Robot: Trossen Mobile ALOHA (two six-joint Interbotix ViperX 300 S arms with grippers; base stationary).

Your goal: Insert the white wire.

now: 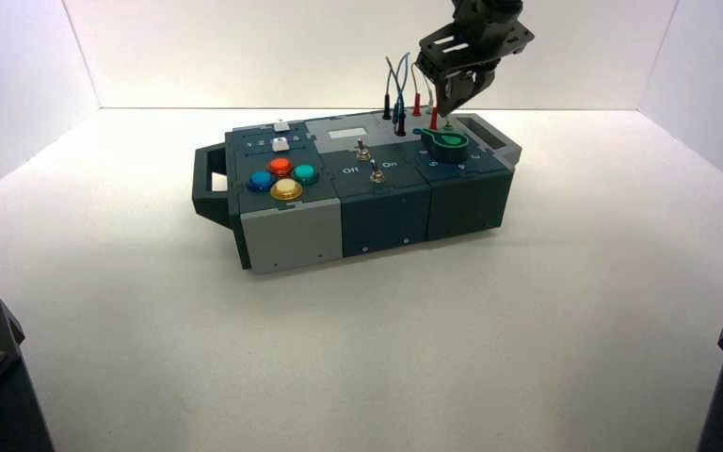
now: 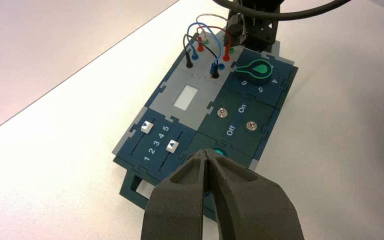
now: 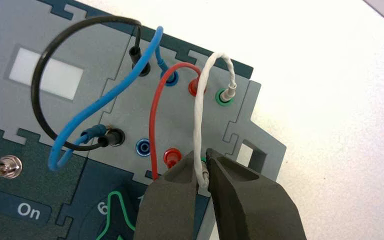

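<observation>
Angling down over box's (image 1: 292, 240) far-right corner | right jaws (image 3: 201, 161) clamped on white wire (image 3: 198, 112) | left jaws (image 2: 205, 154) together

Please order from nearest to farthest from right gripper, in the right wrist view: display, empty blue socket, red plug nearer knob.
1. Red plug, beside the right gripper.
2. Empty blue socket, past the plug.
3. Display, toward the box's middle.

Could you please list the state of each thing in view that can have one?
White wire: far plug in green socket, near plug between right gripper's fingertips
Red wire: both ends plugged
Left gripper: shut, idle, left of box
Right gripper: shut on white wire
</observation>
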